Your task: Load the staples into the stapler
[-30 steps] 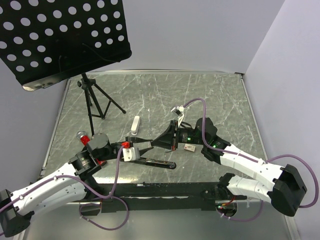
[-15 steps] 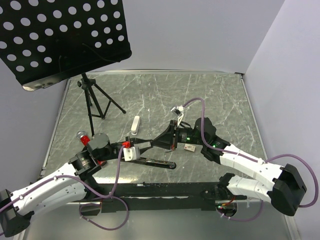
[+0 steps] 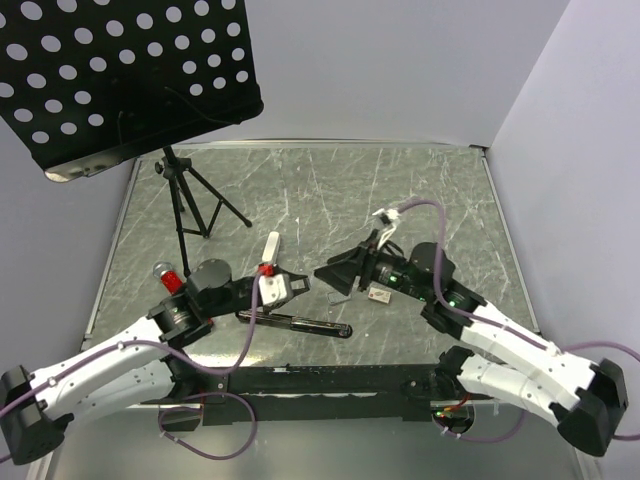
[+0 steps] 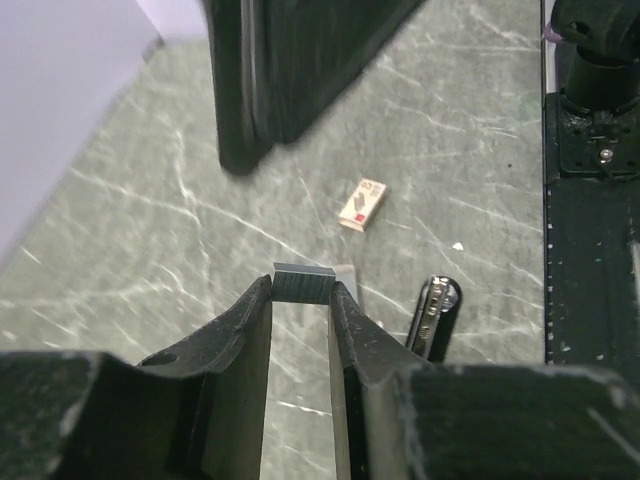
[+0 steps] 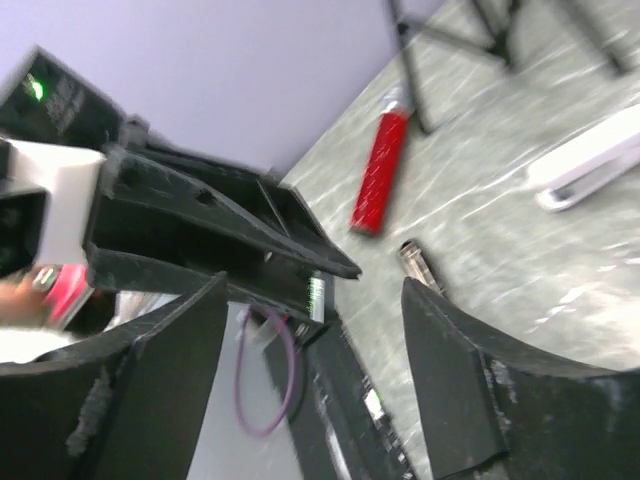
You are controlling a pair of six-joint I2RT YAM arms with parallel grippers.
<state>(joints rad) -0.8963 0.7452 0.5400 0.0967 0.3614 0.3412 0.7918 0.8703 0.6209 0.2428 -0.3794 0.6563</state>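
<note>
Mid-task at the marble-patterned tabletop [image 3: 440, 190]: the left tool [image 3: 292, 285] pinches a short grey strip of staples [image 4: 302, 284] between its narrowed fingertips, holding it high above the surface, behind the middle of the black stapler [image 3: 300, 323], which lies flat with its long body stretched out below the two arms. The right tool [image 5: 312, 290] stands wide and holds nothing, its tips pointed at the left one from close by. The small pale staple box [image 3: 378, 294] with red print rests on the tabletop just beside the right arm's wrist, and a white stapler [image 3: 270, 250] lies apart, farther back. The hazards from here look plain enough. The hold covers only the strip's end, so a knock from the neighbouring tool, or a tilt on the way down, could twist it loose or snap it. If the strip meets the stapler's channel crooked, it may jam or skid off onto the stone. The two tools also crowd each other, and a careless approach could end in a collision.
</note>
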